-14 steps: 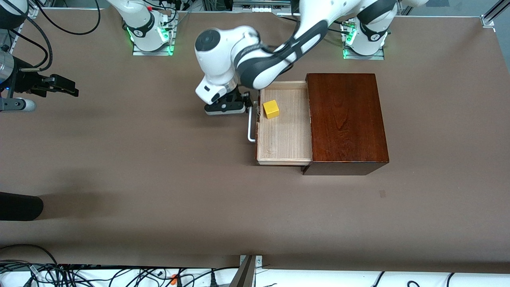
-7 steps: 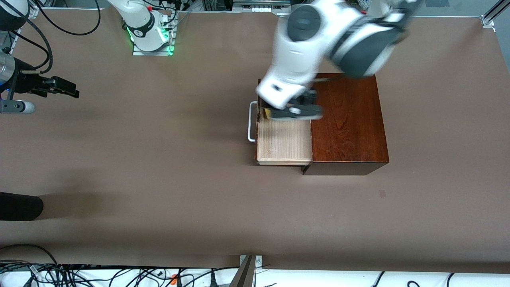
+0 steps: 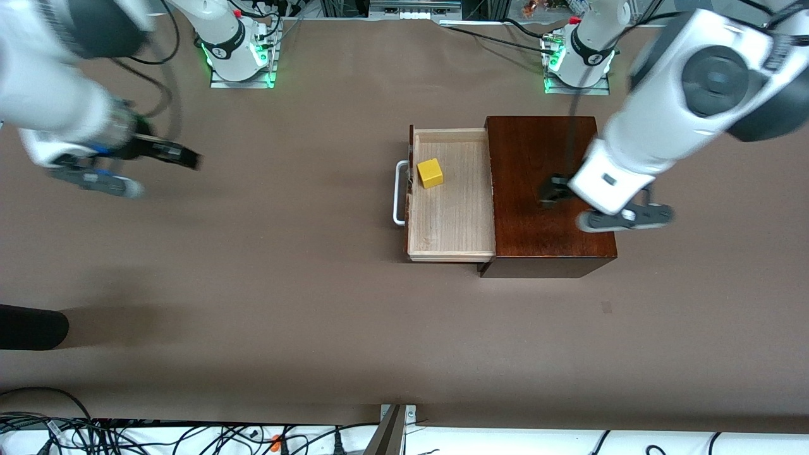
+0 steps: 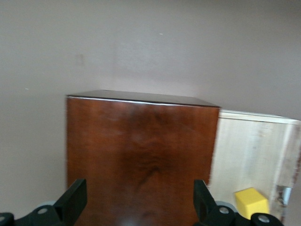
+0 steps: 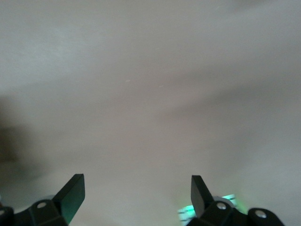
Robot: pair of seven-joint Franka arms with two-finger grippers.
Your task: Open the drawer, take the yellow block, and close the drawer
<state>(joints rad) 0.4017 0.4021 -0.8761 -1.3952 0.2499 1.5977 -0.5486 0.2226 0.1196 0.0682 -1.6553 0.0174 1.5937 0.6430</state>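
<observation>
Yellow block [image 3: 430, 173] spotted in the pulled-out drawer [image 3: 452, 221], up at its 10 o'clock corner by the white handle [image 3: 399, 193]. Left gripper [image 4: 136, 209] over the dark-wood box [image 3: 537, 151], 3 o'clock of the block, fingers wide, holding nothing. Right gripper [image 3: 180, 155] way off at 9 o'clock over the table [image 3: 316, 284], also wide and empty. Likely risks: clipping the drawer wall going in, or shoving the cube tight into the corner.

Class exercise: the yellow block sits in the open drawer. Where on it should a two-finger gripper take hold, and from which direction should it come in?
Probably from straight above, fingers closing on two opposite upright faces of the yellow block. It is a small cube resting flat on the drawer floor, close to the drawer's front wall by the handle. The walls block a sideways approach; the top is open.
</observation>
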